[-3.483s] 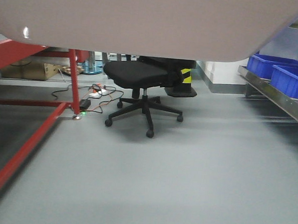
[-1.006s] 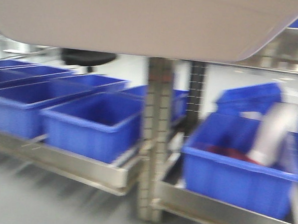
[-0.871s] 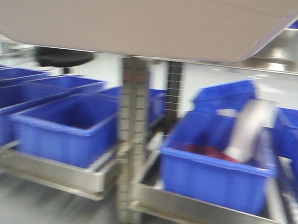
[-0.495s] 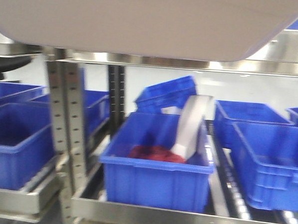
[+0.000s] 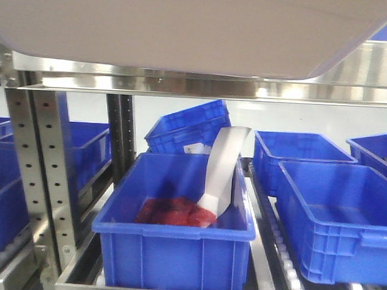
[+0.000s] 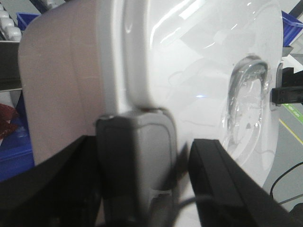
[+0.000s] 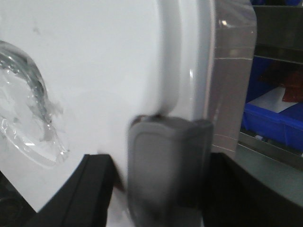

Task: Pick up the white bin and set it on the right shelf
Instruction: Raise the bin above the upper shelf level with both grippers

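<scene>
The white bin is held up in the air, and its pale underside fills the top of the front view. My left gripper is shut on the grey latch at one end of the bin, beside its glossy lid with the recessed handle. At the other end my right gripper is shut on the matching grey latch of the bin. The right shelf, a shiny steel rack, stands straight ahead, its front rail just below the bin's bottom edge.
Several blue open bins sit on the rack's lower roller level. The nearest blue bin holds something red and a curved white sheet. A perforated steel upright stands at the left. A blue bin and a steel rail lie right of the right gripper.
The front view has swung from the floor, chair and red-framed table round to the steel rack, which has slid leftwards in frame and come into focus. The bin stays held at the top.
</scene>
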Robot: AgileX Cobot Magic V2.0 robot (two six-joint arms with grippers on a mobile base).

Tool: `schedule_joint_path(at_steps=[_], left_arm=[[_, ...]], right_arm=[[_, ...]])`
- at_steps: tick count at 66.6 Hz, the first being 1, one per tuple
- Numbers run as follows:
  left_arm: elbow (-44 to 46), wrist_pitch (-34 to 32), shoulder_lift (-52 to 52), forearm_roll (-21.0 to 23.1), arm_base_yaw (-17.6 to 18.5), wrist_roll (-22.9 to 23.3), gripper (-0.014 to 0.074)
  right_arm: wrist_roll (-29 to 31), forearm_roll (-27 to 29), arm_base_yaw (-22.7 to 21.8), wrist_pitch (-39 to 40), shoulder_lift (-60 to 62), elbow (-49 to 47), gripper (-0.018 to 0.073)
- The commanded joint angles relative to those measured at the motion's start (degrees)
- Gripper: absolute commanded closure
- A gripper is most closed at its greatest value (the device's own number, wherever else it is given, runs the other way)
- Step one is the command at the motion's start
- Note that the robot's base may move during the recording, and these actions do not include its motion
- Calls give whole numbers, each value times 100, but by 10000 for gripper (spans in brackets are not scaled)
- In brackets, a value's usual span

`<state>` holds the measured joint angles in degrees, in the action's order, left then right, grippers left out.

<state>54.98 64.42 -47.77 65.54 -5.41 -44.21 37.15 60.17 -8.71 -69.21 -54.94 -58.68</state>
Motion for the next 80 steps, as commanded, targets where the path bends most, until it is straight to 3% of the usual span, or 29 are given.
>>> schedule_joint_path(at_steps=[1,80], left_arm=[[215,305,90,1015,87,-29,335],[215,305,90,1015,87,-29,335]], right_arm=[[54,885,43,-418,81,-218,161],[54,885,43,-418,81,-218,161]])
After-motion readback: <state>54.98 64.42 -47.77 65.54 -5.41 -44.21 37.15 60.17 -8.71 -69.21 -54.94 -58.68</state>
